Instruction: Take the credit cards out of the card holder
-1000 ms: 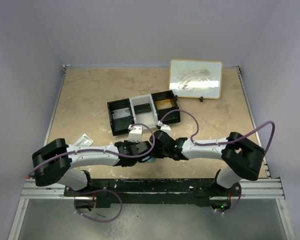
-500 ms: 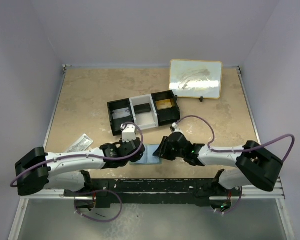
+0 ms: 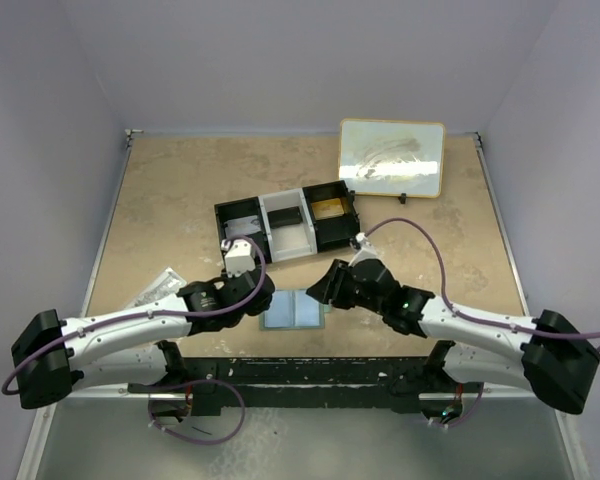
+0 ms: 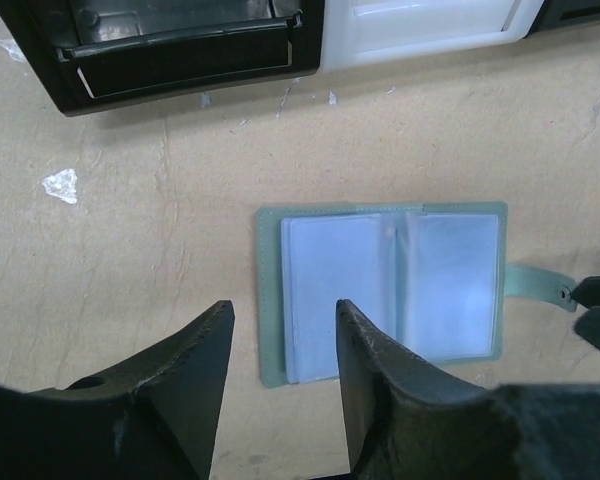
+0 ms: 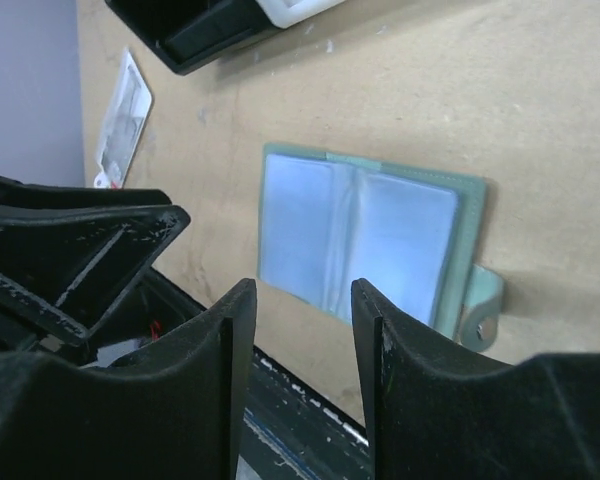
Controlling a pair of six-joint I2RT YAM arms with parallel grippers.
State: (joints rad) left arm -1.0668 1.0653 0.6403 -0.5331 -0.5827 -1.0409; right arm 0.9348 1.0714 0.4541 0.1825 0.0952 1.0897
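Observation:
The card holder (image 3: 295,310) lies spread open and flat on the table near the front edge, light blue inside, with a grey-green rim and a strap on its right. It also shows in the left wrist view (image 4: 390,290) and the right wrist view (image 5: 365,240). My left gripper (image 3: 263,298) (image 4: 283,305) hovers open just left of it, holding nothing. My right gripper (image 3: 320,288) (image 5: 302,287) is open at its right edge, also holding nothing. An orange-tan credit card (image 3: 328,207) lies in the tray's right compartment. A dark card (image 3: 285,213) lies in the white middle one.
The black-and-white three-compartment tray (image 3: 221,238) (image 4: 180,60) stands just behind the card holder. A clear packet (image 3: 155,288) (image 5: 125,115) lies at the left under my left arm. A framed white board (image 3: 392,157) leans at the back right.
Both grippers were shut close together over the card holder. They have opened and risen, drawing slightly apart, leaving the holder lying open on the table.

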